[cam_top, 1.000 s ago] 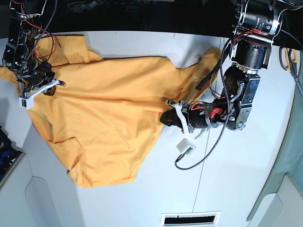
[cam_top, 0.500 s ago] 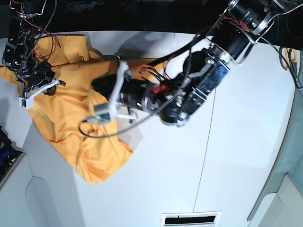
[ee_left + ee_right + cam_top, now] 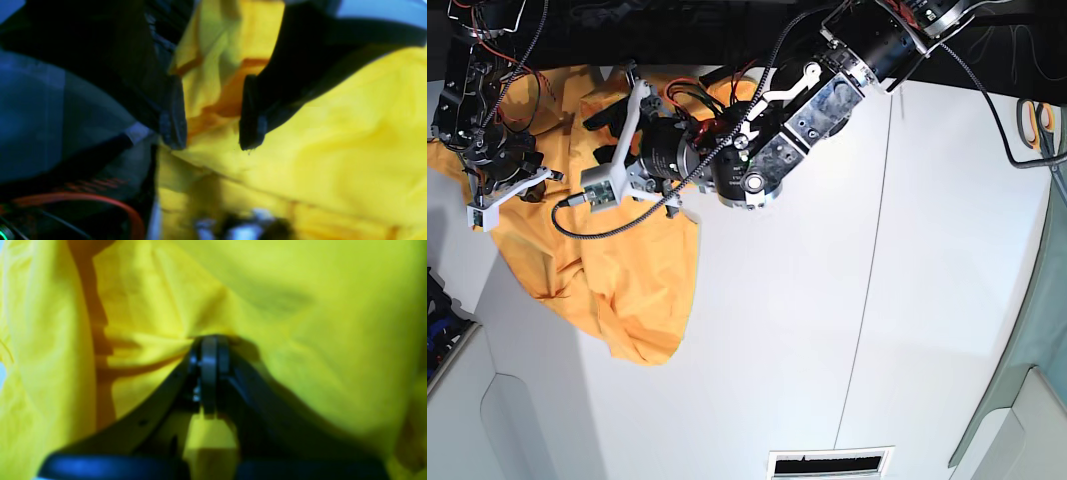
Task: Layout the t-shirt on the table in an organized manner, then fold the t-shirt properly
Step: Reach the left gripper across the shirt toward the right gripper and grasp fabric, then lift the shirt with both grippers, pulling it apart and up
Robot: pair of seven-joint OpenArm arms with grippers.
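The orange-yellow t-shirt [image 3: 627,290] lies bunched on the left part of the white table [image 3: 877,300], its right side doubled over to the left. My left arm reaches across to the shirt's upper part. Its gripper [image 3: 605,132] is open, and in the left wrist view the gripper [image 3: 211,136] has its two dark fingers apart well above the folded t-shirt [image 3: 333,133]. My right gripper [image 3: 527,188] stands at the shirt's left side. The right wrist view shows that gripper [image 3: 210,346] shut on a pinch of the t-shirt [image 3: 300,306], with creases radiating from it.
Scissors [image 3: 1037,125] lie at the table's right edge. A thin dark seam [image 3: 867,300] runs down the tabletop, and a vent slot [image 3: 827,463] sits at the front edge. A black cable [image 3: 617,225] loops from the left wrist over the cloth.
My left arm swept from the table's middle to the far left, dragging the shirt's right side over onto the left part. Its jaws, shut on cloth before, now stand open. The right arm stayed put.
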